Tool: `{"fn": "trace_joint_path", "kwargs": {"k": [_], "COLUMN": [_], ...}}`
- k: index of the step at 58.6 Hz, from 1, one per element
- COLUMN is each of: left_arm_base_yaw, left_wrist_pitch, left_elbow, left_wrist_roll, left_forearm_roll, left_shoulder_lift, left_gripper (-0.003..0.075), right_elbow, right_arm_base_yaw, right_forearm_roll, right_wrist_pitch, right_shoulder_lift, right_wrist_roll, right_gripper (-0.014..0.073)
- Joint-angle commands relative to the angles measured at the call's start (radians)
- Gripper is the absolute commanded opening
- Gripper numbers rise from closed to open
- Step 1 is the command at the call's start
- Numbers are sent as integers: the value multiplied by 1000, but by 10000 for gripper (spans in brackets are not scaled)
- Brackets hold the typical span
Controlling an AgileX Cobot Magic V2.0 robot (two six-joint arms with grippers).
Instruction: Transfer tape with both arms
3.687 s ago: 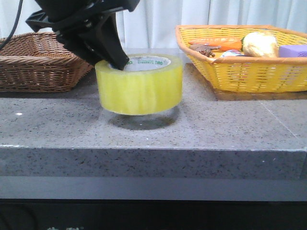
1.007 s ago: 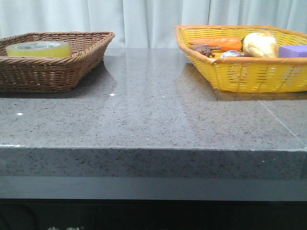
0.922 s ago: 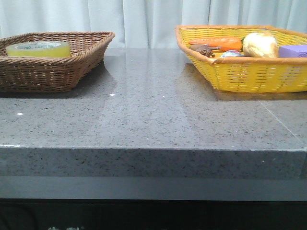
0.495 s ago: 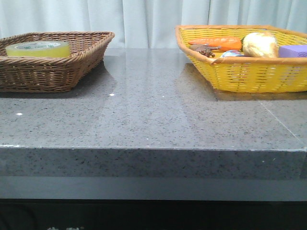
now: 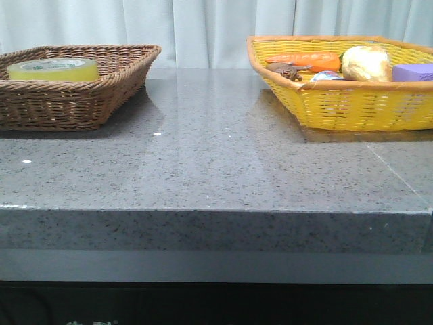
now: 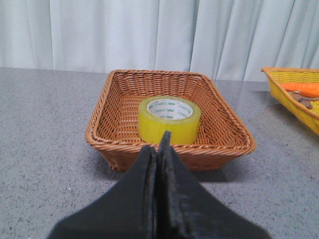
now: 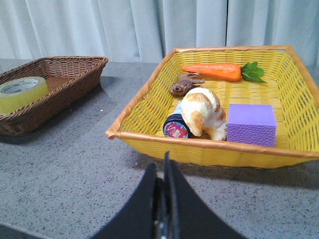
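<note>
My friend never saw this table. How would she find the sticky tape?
Look for the brown wicker basket on the left of the grey counter. The tape stands alone inside it: a see-through yellow roll with a white core printed in green. The yellow basket holds only other things.

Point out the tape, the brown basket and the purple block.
tape (image 6: 169, 121), left wrist view, on its yellow side wall.
brown basket (image 6: 172, 149), left wrist view, on its near rim.
purple block (image 7: 251, 124), right wrist view, on its front face.
</note>
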Motion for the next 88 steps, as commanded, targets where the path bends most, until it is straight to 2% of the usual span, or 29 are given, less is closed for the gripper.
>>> {"fn": "trace_joint_path", "kwargs": {"k": [1,9,19,39,45,53,88], "left_arm_base_yaw": [-6,-6,-4,14,14,14,14], "left_wrist_pitch": [-77,-75,-75,-85,-129,-251,-257], "left_elbow": [-7,46,142,272,325,412,414], "left_wrist_roll": [-27,-224,-202,-193,-193,-193,-193], "left_forearm_roll": [11,156,156,154,154,118,99], "left_shoulder_lift": [-5,-70,-190,-187,-187,-187,-185], "left_gripper": [-20,-20,-20,-20,-20,-20,-20], "right_elbow": [-27,-27,-27,-27,-27,-27,-27], "right_arm_base_yaw": [-5,-5,-5,-5,-5,-5,-5], "right_forearm_roll": [-11,-11,-11,-11,-11,-11,-11], "right_wrist_pitch": [-82,-82,-82,-82,-82,-82,-82], "right_shoulder_lift": [6,6,6,6,6,6,6], "right_wrist_roll": [-5,-5,-5,-5,-5,-5,-5], "right_gripper": [-90,-90,-90,-90,-90,-90,-90]}}
